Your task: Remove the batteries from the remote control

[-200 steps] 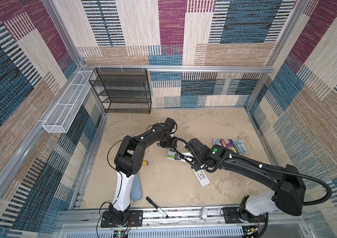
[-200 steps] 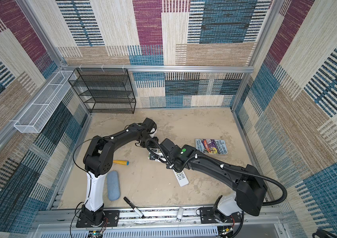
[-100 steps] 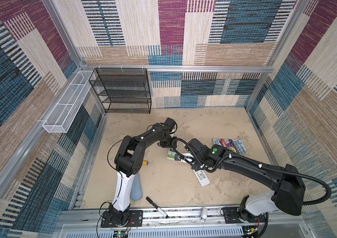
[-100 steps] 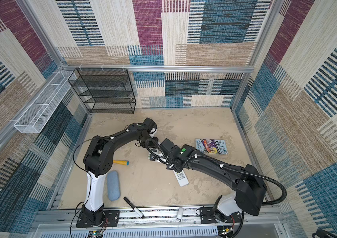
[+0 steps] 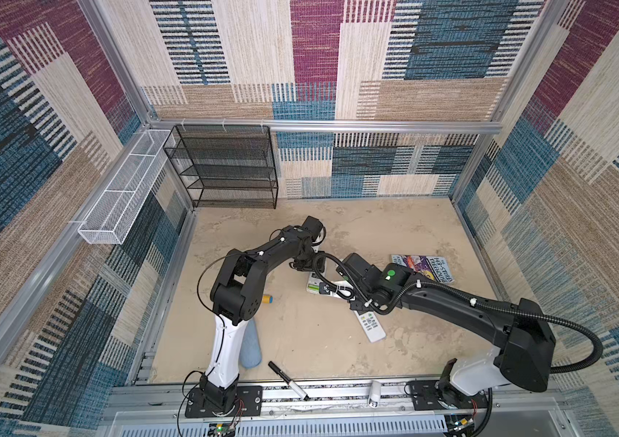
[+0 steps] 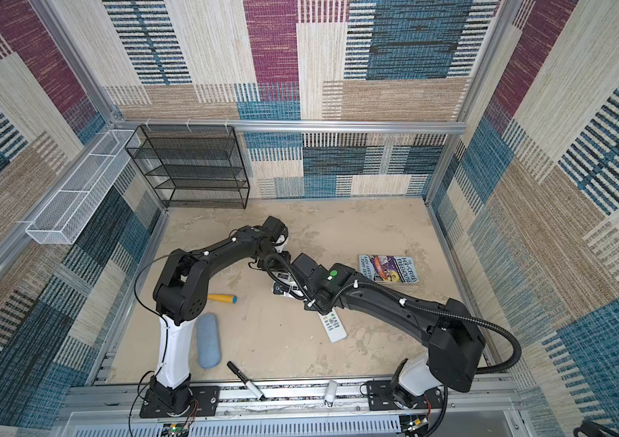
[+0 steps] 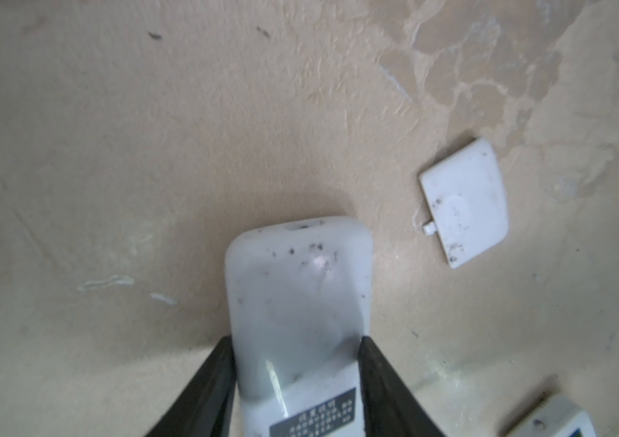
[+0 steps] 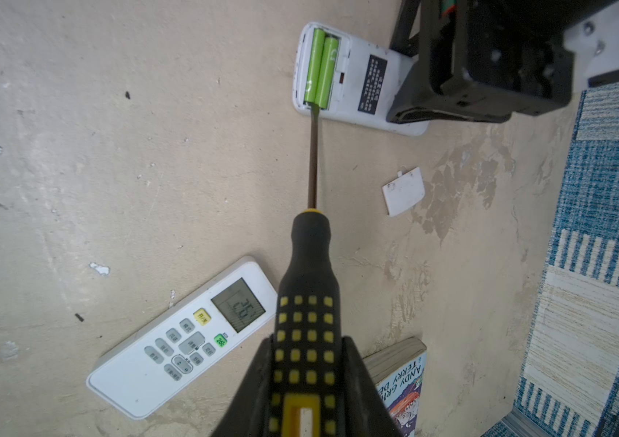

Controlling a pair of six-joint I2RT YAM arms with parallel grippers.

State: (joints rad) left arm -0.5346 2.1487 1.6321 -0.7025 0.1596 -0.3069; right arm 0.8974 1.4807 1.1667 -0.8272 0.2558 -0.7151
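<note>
Top view: your open remote (image 5: 313, 284) lies mid-floor, where both arms meet. A second remote (image 5: 370, 327) sits nearer, just to the right.
Left wrist: the left gripper (image 7: 296, 340) pinches the remote by its sides, with a loose cover (image 7: 465, 206) on the floor beside it.
Right wrist: your right gripper (image 8: 306, 352) clamps the screwdriver (image 8: 310, 265). Its tip is at the two green batteries (image 8: 321, 70), both lying in the compartment.

The remote (image 7: 296, 302) is smooth white plastic flecked with grime; its batteries (image 8: 321, 68) look glossy; the screwdriver (image 8: 310, 295) has a matt rubbery handle; the worktop (image 8: 73, 151) looks rough.
</note>
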